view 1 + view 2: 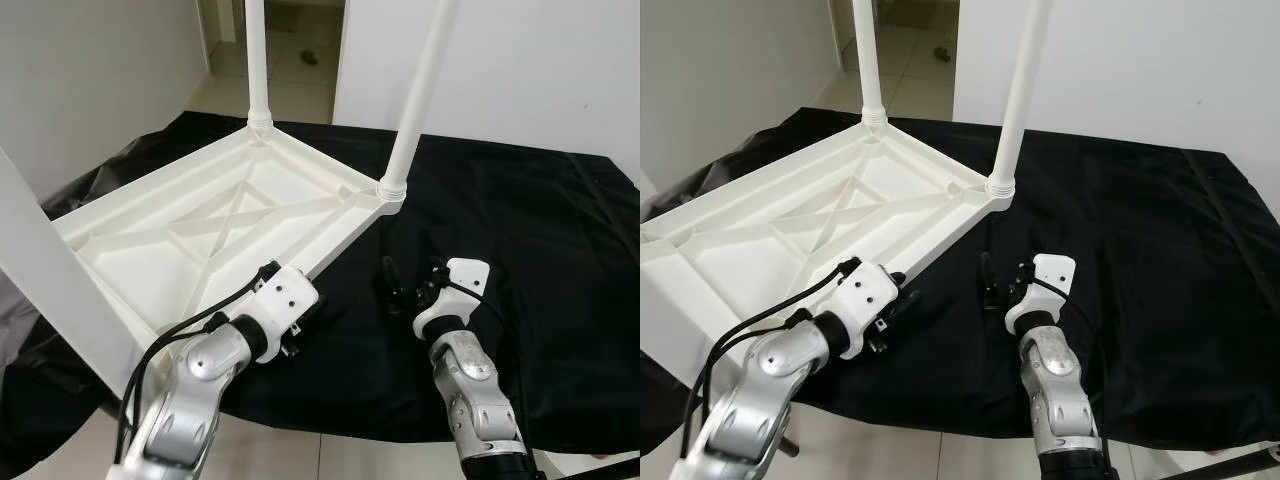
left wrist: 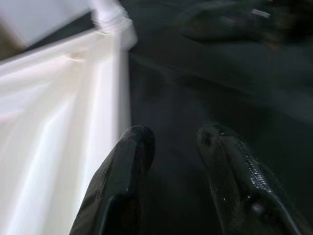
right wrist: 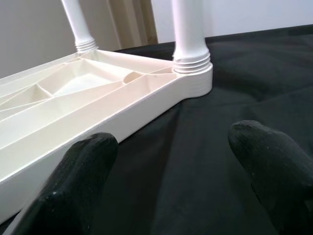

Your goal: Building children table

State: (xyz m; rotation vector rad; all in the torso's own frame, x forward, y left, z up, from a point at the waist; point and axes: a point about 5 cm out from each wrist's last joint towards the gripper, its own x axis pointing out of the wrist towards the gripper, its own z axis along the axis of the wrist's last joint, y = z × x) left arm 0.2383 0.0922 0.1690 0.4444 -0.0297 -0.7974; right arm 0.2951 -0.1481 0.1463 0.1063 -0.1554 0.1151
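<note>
A white plastic children's table (image 1: pixel 215 225) lies upside down on a black cloth (image 1: pixel 520 250). White legs stand up from its far corner (image 1: pixel 257 60) and its right corner (image 1: pixel 420 90). A third leg (image 1: pixel 50 285) rises close by at the near left. My left gripper (image 1: pixel 298 330) hovers over the cloth just beside the table's near right rim, open, with nothing between its fingers (image 2: pixel 122 181). My right gripper (image 1: pixel 410 285) is low over the cloth to the right, aimed at the right corner leg (image 3: pixel 188 34), open wide and holding nothing.
The cloth's front edge drops to a tiled floor (image 1: pixel 300 450) near my arms. White walls (image 1: pixel 520 60) stand behind and to the left, with a doorway (image 1: pixel 300 40) at the back. Bare cloth stretches to the right of the table.
</note>
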